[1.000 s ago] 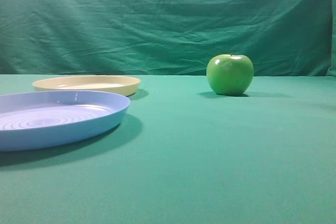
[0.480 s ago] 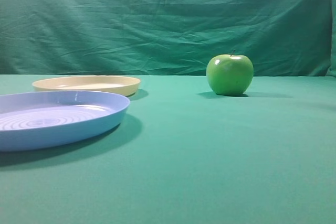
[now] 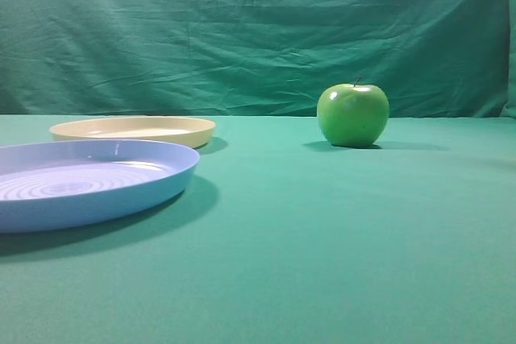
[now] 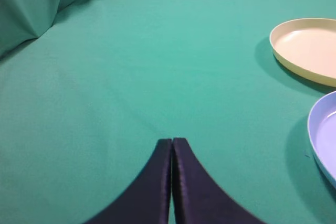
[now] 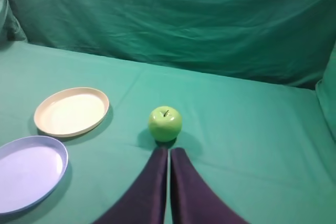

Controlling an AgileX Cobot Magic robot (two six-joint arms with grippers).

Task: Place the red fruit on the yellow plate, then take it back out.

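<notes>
The left gripper point(image 4: 171, 142) shows at the bottom centre of its wrist view with both dark fingers pressed together and nothing between them, and the right gripper point(image 5: 168, 151) sits likewise at the bottom centre of its own view, fingers touching and empty, while neither arm appears in the exterior view.

Two plates point(image 3: 133, 129), one apple point(image 3: 352, 114)

Ext cam low at table level, wrist cams higher, all share yellow plate point(image 3: 133, 129).
</notes>
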